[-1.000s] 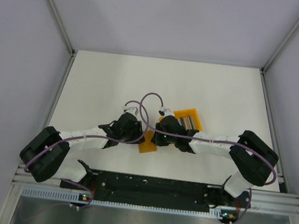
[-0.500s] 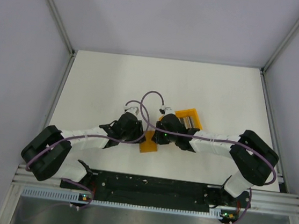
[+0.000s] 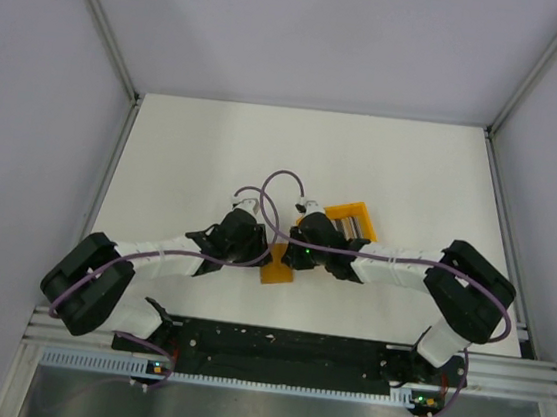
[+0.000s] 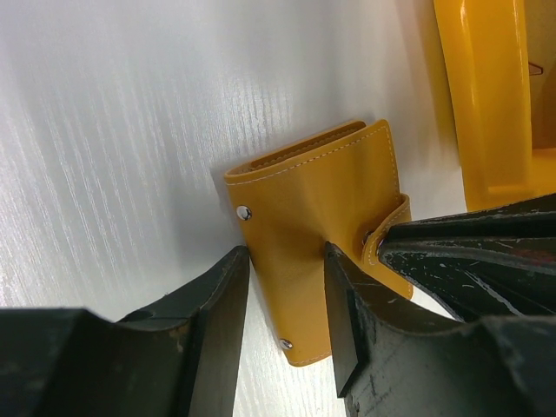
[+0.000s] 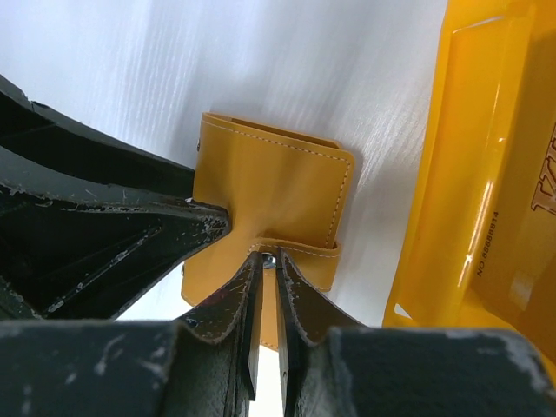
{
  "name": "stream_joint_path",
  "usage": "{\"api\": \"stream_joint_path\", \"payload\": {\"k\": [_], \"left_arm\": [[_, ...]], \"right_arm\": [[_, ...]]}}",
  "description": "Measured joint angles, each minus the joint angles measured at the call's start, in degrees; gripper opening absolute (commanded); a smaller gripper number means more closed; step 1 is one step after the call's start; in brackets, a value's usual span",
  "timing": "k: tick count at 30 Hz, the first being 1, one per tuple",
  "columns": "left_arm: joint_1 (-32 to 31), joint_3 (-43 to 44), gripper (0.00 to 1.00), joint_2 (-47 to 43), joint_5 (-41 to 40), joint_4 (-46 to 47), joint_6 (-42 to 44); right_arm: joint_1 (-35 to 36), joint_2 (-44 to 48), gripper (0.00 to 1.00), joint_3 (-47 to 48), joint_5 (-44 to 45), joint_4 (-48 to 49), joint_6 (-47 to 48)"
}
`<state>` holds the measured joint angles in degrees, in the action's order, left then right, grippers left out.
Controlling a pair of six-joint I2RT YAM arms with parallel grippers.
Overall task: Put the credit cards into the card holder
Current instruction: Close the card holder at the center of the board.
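Observation:
The card holder [image 4: 313,208] [image 3: 275,273], a flat mustard-orange wallet with metal studs, lies folded on the white table between both grippers. My left gripper [image 4: 285,252] stands open astride its near left corner, one finger [image 4: 217,313] at the left edge and the other finger [image 4: 343,304] on the cover. My right gripper [image 5: 269,259] is shut on the clasp tab [image 5: 300,254], with the snap stud at its tips. The credit cards [image 3: 351,224] show only in the top view, as a striped row inside the orange bin.
The bright orange plastic bin [image 5: 473,174] stands just right of the holder, its wall close to the right gripper [image 3: 291,258]. Both arms reach in from the near edge and meet mid-table. Metal frame rails [image 3: 112,164] border the table.
Hardly anything differs. The right arm has crept slightly left and its jaws have narrowed a touch on the tab; the left gripper and the holder stay where they were.

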<state>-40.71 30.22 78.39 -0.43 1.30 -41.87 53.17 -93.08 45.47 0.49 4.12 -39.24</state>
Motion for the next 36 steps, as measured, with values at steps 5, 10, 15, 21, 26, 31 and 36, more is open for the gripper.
{"api": "stream_joint_path", "payload": {"k": [5,10,15,21,26,31,36], "left_arm": [[0.07,0.00,0.45,0.00,0.44,0.04,0.07],[0.13,0.00,0.44,0.00,0.57,0.04,0.11],[0.15,0.00,0.44,0.02,0.61,0.07,0.31],[0.24,0.02,0.43,0.17,0.79,0.22,0.50],[0.26,0.02,0.43,0.17,0.79,0.22,0.50],[0.28,0.02,0.43,0.17,0.72,0.22,0.42],[0.28,0.00,0.43,0.15,0.59,0.22,-0.11]], "right_arm": [[-0.07,-0.83,0.11,0.00,0.09,0.74,-0.20],[-0.09,-1.46,0.10,0.55,0.15,0.83,-0.35],[-0.07,-2.36,0.06,2.32,0.57,-0.92,-0.15],[0.63,-4.17,0.01,6.36,3.02,-5.79,0.74],[1.33,-5.18,0.00,8.44,4.55,-8.24,1.60],[1.86,-5.62,0.00,9.09,5.73,-8.85,1.88],[2.40,-5.81,0.00,9.44,6.84,-9.25,2.01]]}}
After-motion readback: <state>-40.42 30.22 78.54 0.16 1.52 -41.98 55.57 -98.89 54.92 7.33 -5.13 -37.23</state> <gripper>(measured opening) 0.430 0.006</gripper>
